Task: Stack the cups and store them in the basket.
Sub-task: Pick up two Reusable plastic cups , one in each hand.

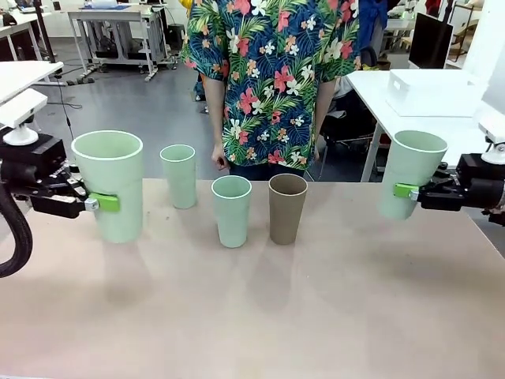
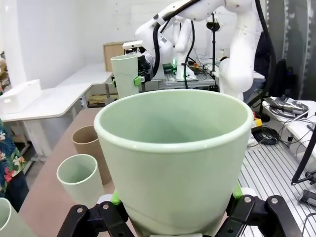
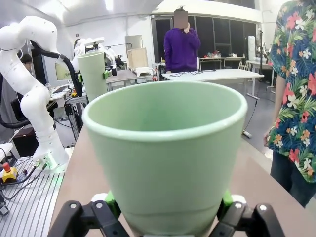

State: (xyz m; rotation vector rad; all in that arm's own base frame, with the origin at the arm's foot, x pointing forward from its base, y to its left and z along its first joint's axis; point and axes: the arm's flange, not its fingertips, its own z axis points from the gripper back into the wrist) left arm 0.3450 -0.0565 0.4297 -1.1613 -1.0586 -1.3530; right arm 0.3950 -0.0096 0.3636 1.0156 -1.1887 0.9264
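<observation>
1. Table [image 1: 252, 316], brown-topped, bears three upright tumblers, mouths up, in a loose row toward its far side; the far mint cup [image 1: 179, 175] stands furthest left and furthest back; the middle mint cup [image 1: 231, 210] is to its right and nearer; the brown cup [image 1: 286, 208] stands just beside the middle one on its right, a narrow gap between them.
2. Contents: the left wrist view shows the middle mint cup's inside only in part; the brown cup's inside shows only in part.
3. The left gripper [image 1: 105, 203], at the table's left side, grips the held left cup [image 1: 107, 178] low on its wall, with green pads pressed on opposite sides; this mint cup is upright, clear of the table top and empty.
4. The right gripper [image 1: 405, 190], at the right side, is clamped on the held right cup [image 1: 410, 170], also low on its wall; this mint cup leans with its mouth toward the right; the right wrist view shows it empty.
5. The basket [image 1: 434, 93], white, sits on a white side table [image 1: 371, 87] at the far right, well apart from every cup; its inside is hidden from this angle.
6. All the cup walls are plain matte plastic.
7. A person [image 1: 272, 79] in a floral shirt stands at the far edge, behind the row.
</observation>
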